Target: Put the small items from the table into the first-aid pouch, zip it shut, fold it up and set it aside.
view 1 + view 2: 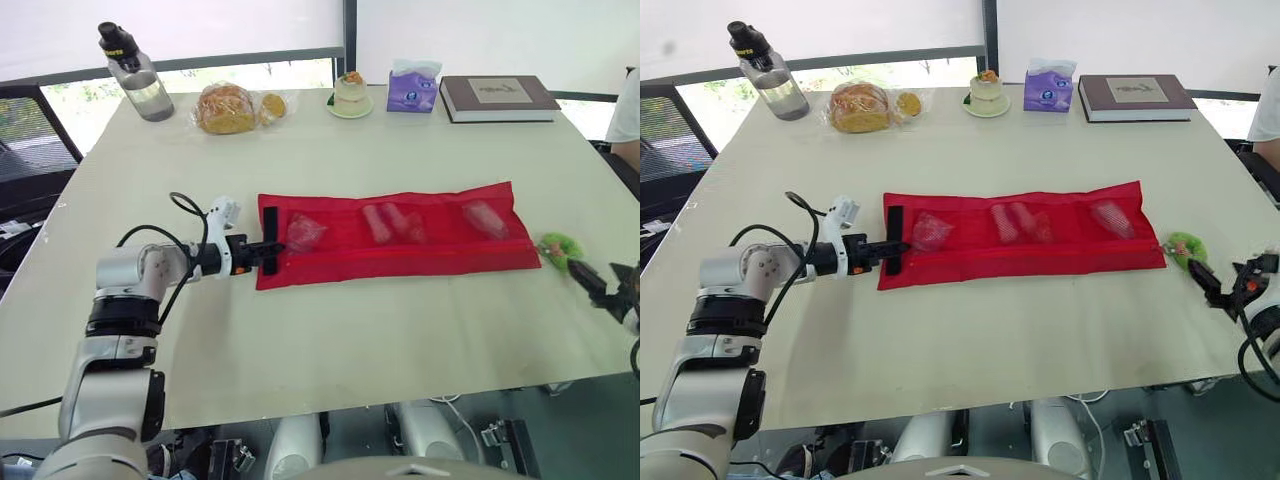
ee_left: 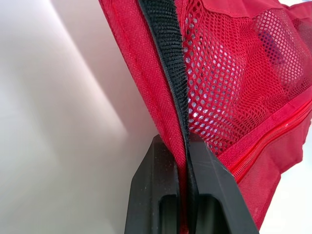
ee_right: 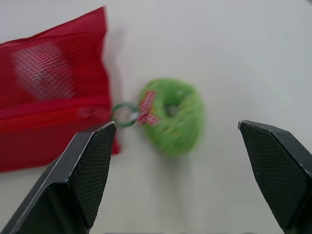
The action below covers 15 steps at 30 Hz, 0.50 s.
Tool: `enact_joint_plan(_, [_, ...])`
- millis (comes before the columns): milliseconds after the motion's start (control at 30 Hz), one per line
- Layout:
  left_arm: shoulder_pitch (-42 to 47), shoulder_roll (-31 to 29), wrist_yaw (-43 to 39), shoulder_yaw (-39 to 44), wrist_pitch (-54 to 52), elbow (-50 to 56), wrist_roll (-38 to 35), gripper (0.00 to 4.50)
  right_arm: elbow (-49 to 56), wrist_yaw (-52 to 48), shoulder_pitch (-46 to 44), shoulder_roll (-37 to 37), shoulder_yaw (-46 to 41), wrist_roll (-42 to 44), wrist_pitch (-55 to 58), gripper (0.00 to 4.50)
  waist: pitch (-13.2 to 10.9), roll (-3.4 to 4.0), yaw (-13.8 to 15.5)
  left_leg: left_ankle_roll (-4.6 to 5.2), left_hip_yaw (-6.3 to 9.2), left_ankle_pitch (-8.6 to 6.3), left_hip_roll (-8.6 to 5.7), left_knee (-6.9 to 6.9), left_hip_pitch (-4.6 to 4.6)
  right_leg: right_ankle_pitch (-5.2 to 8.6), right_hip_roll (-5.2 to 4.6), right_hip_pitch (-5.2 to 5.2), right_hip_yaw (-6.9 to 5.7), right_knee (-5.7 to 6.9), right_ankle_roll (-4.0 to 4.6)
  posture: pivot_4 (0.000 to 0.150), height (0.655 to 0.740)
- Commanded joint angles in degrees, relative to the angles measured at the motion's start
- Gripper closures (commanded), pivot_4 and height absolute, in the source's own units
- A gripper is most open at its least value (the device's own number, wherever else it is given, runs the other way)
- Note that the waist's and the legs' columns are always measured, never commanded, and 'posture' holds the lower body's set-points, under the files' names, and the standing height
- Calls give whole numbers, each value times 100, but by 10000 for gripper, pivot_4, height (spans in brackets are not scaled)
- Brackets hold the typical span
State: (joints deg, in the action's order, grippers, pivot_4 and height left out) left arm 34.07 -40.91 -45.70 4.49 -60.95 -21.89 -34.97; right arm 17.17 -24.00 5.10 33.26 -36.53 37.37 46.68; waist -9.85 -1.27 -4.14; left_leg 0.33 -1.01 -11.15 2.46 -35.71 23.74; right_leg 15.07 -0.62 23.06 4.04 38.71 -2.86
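The left gripper (image 1: 268, 253) pinches the pouch (image 1: 400, 252) at its left edge. The right gripper (image 1: 1220, 275) is spread beside the charm (image 3: 173, 114), near the table's (image 1: 300, 340) right edge.

Red mesh pouch (image 1: 400, 262), flat, stretched 9 to 3 o'clock — packets (image 1: 305, 232) in pockets, black strip (image 1: 270, 238) at 9, green charm (image 1: 560, 247) at 3.

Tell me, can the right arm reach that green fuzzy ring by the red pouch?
Probably yes: the right fingers are open right before the green ring, with only bare table between.
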Motion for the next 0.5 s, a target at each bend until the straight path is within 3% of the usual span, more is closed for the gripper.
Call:
enact_joint_plan(33, [-224, -322, 258, 136, 39, -149, 398, 45000, 505, -10, 60, -53, -42, 396, 176, 891, 0, 0, 0, 0, 0, 0, 0, 4, 0, 0, 0, 6, 6, 1, 1, 1500, 7400])
enact_joint_plan(100, [-244, -363, 181, 85, 220, -162, 465, 45000, 550, 79, 33, -147, 65, 432, 202, 891, 0, 0, 4, 0, -3, 0, 0, 4, 1, 1, 0, 9, 8, 1, 1, 1500, 7400])
enact_joint_plan(200, [-296, -421, -45, 16, 748, -16, 582, 35473, 594, 199, -31, -279, 264, 468, 215, 0, 0, -1, 8, 0, -10, 0, 0, 5, 2, 4, -1, 11, 8, 0, 7, 1500, 7400])
enact_joint_plan(467, [-377, -444, -521, 142, 2110, 426, 826, 1083, 523, 397, -176, -520, 565, 532, 178, 0, -4, -9, 80, 0, -14, 0, -9, 11, 17, 6, -18, 24, 11, -4, 11, 1500, 7400])
enact_joint_plan(500, [-385, -411, -577, 193, 2313, 598, 812, 407, 468, 444, -223, -593, 586, 554, 173, 0, -4, -9, 88, 0, -15, 0, -10, 11, 29, 4, -22, 32, 11, -10, 10, 1500, 7400])
